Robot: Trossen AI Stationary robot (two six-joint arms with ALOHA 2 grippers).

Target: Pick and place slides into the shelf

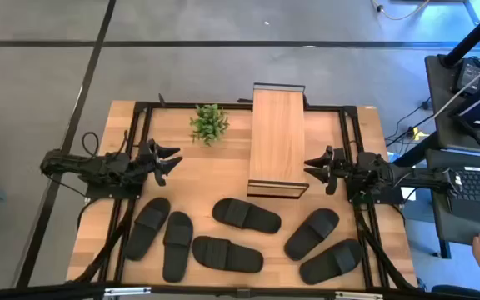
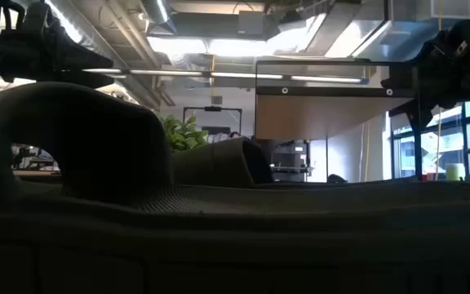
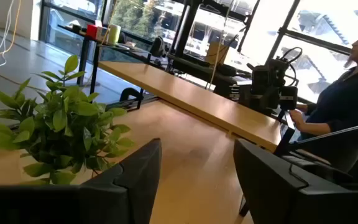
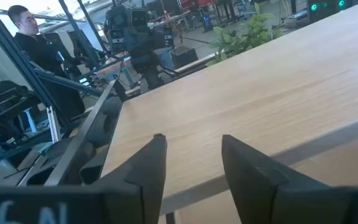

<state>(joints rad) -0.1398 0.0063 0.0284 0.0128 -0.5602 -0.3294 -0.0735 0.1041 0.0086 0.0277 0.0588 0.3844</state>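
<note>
- Six matte black ribbed-strap slide sandals [image 1: 246, 215] lie in a row along the table's near edge, none yet in the narrow light-wood, black-framed shelf [image 1: 277, 140] at the table's middle back.
- The left gripper [image 1: 170, 161] and right gripper [image 1: 314, 169] both hover spread and empty, flanking the shelf.
- The slides lie nearward of both; each arm has some close.

bare wood between my grippers, small green potted plant [image 1: 209, 123] by my left, narrow light wood shelf [image 1: 277, 140] fronting my right, six matte black slides [image 1: 246, 215] crowding the near edge
</note>
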